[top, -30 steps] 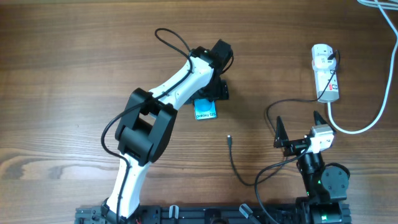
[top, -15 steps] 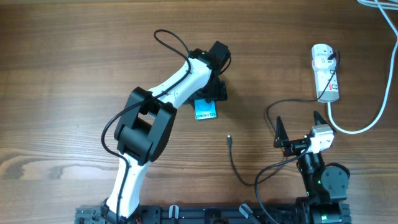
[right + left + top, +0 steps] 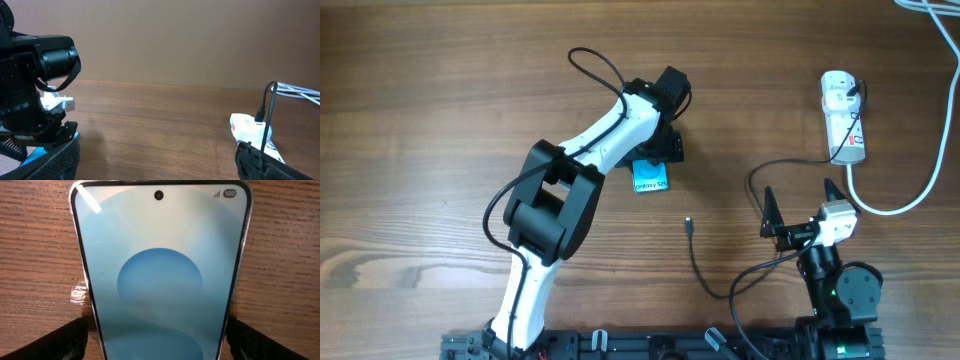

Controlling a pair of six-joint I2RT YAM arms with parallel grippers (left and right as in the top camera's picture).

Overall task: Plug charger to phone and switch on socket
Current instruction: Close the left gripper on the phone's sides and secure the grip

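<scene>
The phone (image 3: 651, 179) lies flat on the table, cyan screen up, its far half hidden under my left gripper (image 3: 665, 148). In the left wrist view the phone (image 3: 160, 270) fills the frame, and my left gripper (image 3: 160, 342) is open with one finger on each side of it and a little wood showing between. The charger's connector tip (image 3: 688, 224) lies loose on the table, right of and nearer than the phone. Its thin black cable loops up to a plug in the white socket (image 3: 842, 118), which also shows in the right wrist view (image 3: 248, 127). My right gripper (image 3: 798, 196) is open and empty, and it also shows in the right wrist view (image 3: 160, 167).
A thick white cord (image 3: 910, 200) curves from the socket towards the right edge. The charger cable's slack (image 3: 720, 290) lies in front of the right arm's base. The left arm (image 3: 590, 150) stretches diagonally over the table's middle.
The left wrist has shifted very slightly over the phone. The phone, the cable and the right arm have not visibly moved.
</scene>
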